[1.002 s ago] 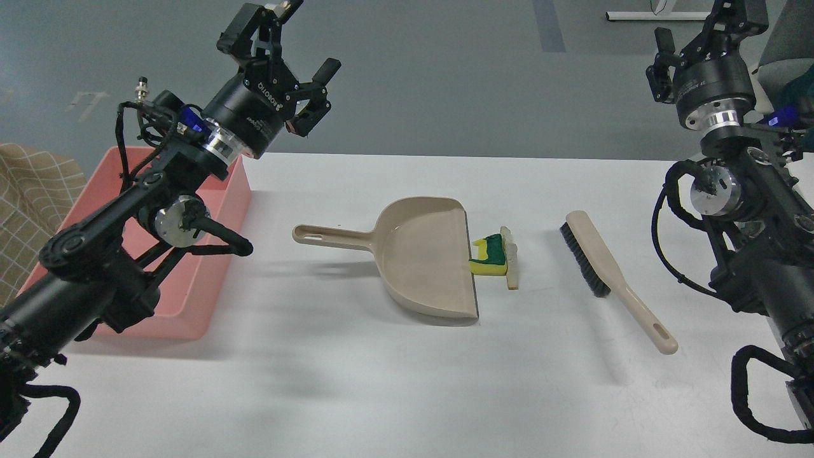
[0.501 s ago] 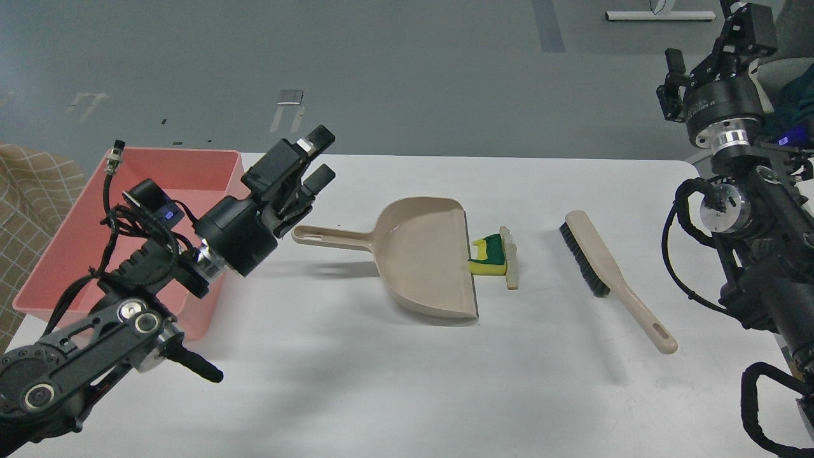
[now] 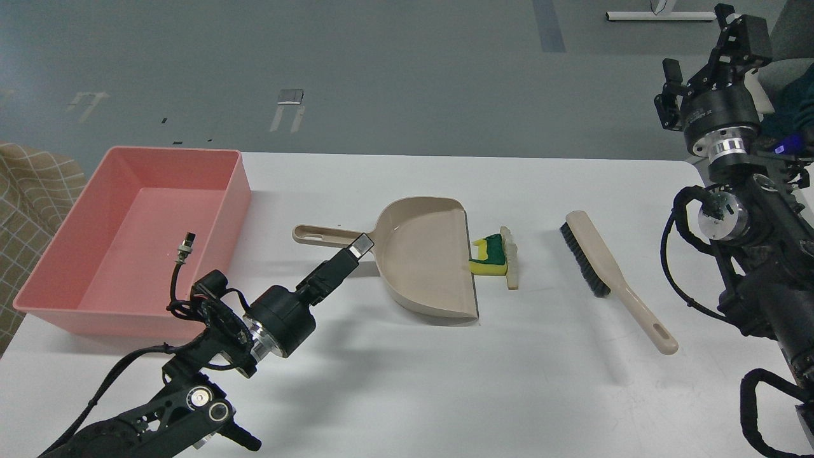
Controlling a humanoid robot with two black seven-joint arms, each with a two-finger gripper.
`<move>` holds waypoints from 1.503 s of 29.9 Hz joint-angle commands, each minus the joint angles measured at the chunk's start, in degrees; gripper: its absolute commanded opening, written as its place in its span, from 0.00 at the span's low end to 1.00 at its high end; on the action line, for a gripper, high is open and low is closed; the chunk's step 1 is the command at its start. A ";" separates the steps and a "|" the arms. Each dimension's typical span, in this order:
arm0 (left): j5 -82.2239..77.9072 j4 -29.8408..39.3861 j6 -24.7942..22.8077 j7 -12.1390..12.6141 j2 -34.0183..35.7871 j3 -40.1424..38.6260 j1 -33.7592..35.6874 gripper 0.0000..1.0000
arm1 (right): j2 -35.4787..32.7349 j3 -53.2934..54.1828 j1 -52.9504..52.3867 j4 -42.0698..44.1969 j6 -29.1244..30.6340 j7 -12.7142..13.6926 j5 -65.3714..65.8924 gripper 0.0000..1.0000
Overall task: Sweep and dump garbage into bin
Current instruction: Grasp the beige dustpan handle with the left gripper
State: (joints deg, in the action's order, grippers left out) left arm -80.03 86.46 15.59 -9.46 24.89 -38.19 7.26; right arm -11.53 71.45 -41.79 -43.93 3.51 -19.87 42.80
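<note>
The garbage lies at the straight lip of a beige dustpan (image 3: 426, 261) in the middle of the white table: a yellow sponge with a green layer (image 3: 488, 259) and a pale bread-like slice (image 3: 510, 257) touching its right side. The pink bin (image 3: 146, 216) stands at the left, with nothing in it. My left gripper (image 3: 357, 247) is low over the table, pointing at the dustpan's handle (image 3: 324, 235) and just at its right end; its fingers overlap side-on. My right gripper (image 3: 703, 48) is raised at the far right, open and empty.
A beige hand brush with black bristles (image 3: 610, 273) lies right of the garbage, handle toward the front right. A checkered cloth (image 3: 32, 191) shows beyond the table's left edge. The table's far edge runs just behind the bin.
My left arm has swung down from high over the bin to low over the table, its gripper now by the dustpan handle. My right gripper has shifted slightly right and down.
</note>
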 commanded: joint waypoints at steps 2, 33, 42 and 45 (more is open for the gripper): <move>0.40 -2.96 0.93 2.69 -2.57 0.04 0.22 0.98 | 0.36 0.00 0.04 0.07 0.01 0.00 0.00 1.00; 4.27 -13.07 11.39 4.10 -8.99 -0.48 4.52 0.98 | 0.45 0.09 0.04 0.07 0.01 -0.08 0.00 1.00; 4.36 -16.76 12.19 4.09 -11.27 -0.40 6.37 0.96 | 0.45 0.09 -0.05 -0.02 0.01 -0.08 0.00 1.00; 4.44 -17.02 12.18 4.18 -11.45 -0.13 7.16 0.93 | 0.45 0.09 -0.05 -0.02 0.01 -0.08 0.00 1.00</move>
State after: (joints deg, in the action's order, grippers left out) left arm -75.75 69.77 27.74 -5.41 13.65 -38.51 13.77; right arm -11.07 71.55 -41.83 -43.92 3.52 -19.95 42.80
